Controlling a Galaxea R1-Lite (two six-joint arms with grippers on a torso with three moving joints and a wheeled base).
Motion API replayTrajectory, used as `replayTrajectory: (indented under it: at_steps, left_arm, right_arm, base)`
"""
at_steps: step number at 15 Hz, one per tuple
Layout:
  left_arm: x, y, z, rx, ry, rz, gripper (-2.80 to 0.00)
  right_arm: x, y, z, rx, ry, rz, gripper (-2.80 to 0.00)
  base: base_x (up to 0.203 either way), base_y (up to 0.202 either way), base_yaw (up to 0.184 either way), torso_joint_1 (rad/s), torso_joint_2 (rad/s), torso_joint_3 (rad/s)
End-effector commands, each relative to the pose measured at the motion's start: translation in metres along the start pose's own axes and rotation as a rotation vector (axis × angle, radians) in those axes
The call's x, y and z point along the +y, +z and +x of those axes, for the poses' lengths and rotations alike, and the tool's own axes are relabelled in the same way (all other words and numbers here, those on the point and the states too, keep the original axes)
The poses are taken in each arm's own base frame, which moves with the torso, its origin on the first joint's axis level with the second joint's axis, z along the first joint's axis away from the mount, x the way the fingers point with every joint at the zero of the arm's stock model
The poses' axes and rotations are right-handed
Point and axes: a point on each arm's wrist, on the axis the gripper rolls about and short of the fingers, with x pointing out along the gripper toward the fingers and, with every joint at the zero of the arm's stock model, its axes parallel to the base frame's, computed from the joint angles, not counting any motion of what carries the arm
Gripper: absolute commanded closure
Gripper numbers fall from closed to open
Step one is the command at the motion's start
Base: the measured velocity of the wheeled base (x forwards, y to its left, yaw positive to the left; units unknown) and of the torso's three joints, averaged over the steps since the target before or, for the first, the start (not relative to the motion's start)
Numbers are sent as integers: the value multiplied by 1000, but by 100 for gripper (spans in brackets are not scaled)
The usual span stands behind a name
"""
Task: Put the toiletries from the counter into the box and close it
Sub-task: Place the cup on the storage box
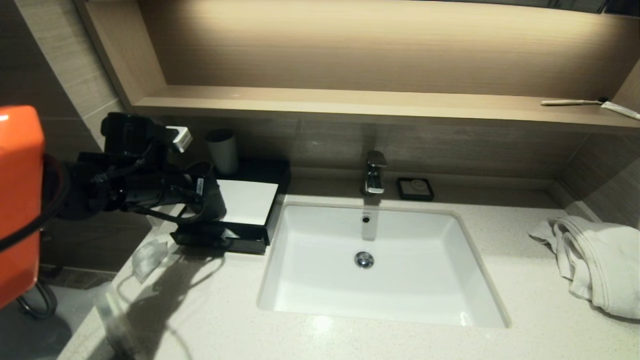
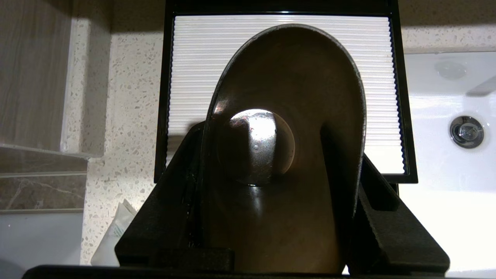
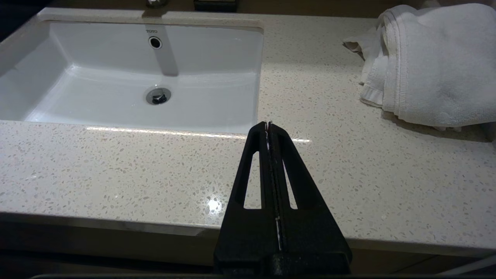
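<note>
Left claw [image 1: 212, 207]: clamped on dark round cup [image 2: 285, 155], held over black tray-like box with white ribbed liner [image 2: 193, 58]. Small clear toiletry packet [image 1: 147, 255]: lying on speckled stone table [image 1: 210, 310] (unpacked). Box: not closed. Right claw [image 3: 268, 126]: pressed together, idle near sink front.

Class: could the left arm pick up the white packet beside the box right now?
Probably not yet: the left gripper is shut on a dark cup over the box. The packet itself lies uncovered.
</note>
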Motion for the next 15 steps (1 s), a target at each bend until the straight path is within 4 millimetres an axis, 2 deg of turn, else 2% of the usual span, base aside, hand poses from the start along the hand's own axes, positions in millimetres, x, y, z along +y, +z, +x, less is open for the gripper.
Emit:
replayTrajectory:
  at_steps: [1, 8, 15]
  left_arm:
    - [-2, 4, 6, -1, -6, 3, 0]
    - [-11, 14, 21, 0, -28, 14, 0]
    - [-25, 14, 29, 4, -60, 4, 0]
  right_arm:
    - [0, 0, 0, 0, 0, 0, 0]
    - [0, 0, 0, 0, 0, 0, 0]
    - [0, 0, 0, 0, 0, 0, 0]
  base:
    - [0, 0, 0, 0, 0, 0]
    - [0, 0, 0, 0, 0, 0]
    - [0, 0, 0, 0, 0, 0]
